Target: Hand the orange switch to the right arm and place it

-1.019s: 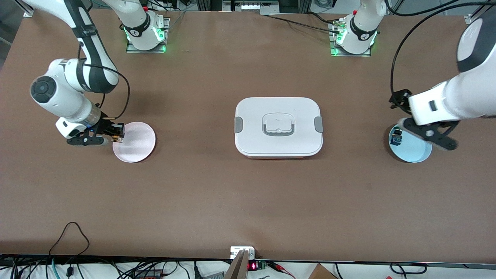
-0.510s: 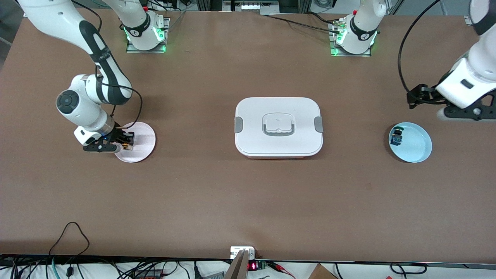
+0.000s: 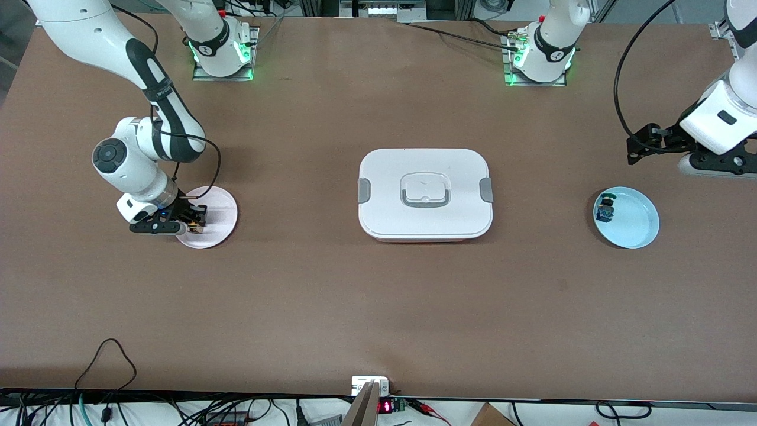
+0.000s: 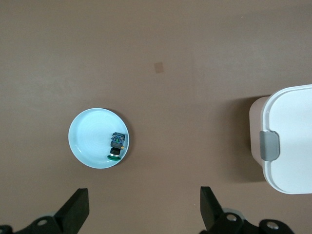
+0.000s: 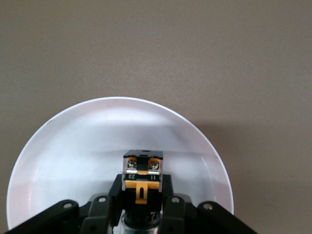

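Low over the pink plate (image 3: 216, 204), the right gripper (image 3: 195, 218) clamps the orange switch (image 5: 142, 171) well inside its rim; the left gripper (image 4: 144, 209), fingers apart, hangs above bare table beside the blue plate (image 3: 636, 228); the white box (image 3: 424, 193) sits well apart.

Light was even and bright from overhead across the table (image 3: 331, 296), no harsh glare on the brown top. A soft shadow sat under the box (image 3: 424, 193) on its camera-facing edge, and in the left wrist view a darker one hugged its side. The pink plate (image 5: 58, 161) blew out nearly white in the right wrist view, its rim casting a faint shadow. Green lights glowed at both bases. The blue plate (image 4: 99, 138) looked crisp; the fingers (image 4: 75, 210) showed dark, without detail.
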Controlling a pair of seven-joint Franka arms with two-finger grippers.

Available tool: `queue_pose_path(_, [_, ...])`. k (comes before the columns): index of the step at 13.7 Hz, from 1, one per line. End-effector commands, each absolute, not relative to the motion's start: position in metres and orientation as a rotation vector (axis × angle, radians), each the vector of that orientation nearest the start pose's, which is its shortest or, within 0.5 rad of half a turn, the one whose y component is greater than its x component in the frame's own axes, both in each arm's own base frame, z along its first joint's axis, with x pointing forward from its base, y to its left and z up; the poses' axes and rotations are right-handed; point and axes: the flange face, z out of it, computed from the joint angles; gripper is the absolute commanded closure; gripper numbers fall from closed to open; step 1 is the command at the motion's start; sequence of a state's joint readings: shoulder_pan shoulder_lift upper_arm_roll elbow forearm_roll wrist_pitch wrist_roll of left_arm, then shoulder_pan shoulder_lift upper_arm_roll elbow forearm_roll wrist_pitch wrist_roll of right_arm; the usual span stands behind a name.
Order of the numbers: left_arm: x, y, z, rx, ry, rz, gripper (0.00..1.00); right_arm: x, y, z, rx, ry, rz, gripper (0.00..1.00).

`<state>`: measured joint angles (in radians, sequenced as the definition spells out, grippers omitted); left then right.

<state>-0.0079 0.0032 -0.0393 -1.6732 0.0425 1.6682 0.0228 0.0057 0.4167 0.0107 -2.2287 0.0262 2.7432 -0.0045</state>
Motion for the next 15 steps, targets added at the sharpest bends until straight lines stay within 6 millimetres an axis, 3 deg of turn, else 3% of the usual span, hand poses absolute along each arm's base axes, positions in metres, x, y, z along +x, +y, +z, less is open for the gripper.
queue_pose_path(1, [0.553, -0.006, 0.586, -3.133, 0.069, -0.005, 0.00, 0.565, 0.013, 0.229, -3.121, -0.008, -0.117, 0.00])
queue_pose_path(4, [0.549, -0.006, 0.584, -3.131, 0.002, 0.048, 0.00, 0.580, 0.015, 0.288, -3.120, -0.007, -0.043, 0.00])
queue_pose_path(7, [0.548, -0.007, 0.584, -3.129, -0.054, 0.072, 0.00, 0.585, 0.024, 0.366, -3.116, -0.031, -0.035, 0.00])
queue_pose_path(8, [0.548, -0.009, 0.583, -3.125, -0.058, 0.083, 0.00, 0.584, 0.032, 0.398, -3.114, -0.060, -0.040, 0.00])
queue_pose_path(11, [0.551, -0.009, 0.585, -3.124, -0.056, 0.097, 0.00, 0.577, 0.032, 0.492, -3.115, -0.062, -0.001, 0.00])
queue_pose_path(13, [0.551, -0.005, 0.584, -3.124, -0.051, 0.100, 0.00, 0.585, 0.026, 0.560, -3.122, -0.072, -0.040, 0.00])
queue_pose_path(15, [0.552, -0.006, 0.585, -3.124, -0.054, 0.098, 0.00, 0.586, 0.027, 0.588, -3.126, -0.087, -0.033, 0.00])
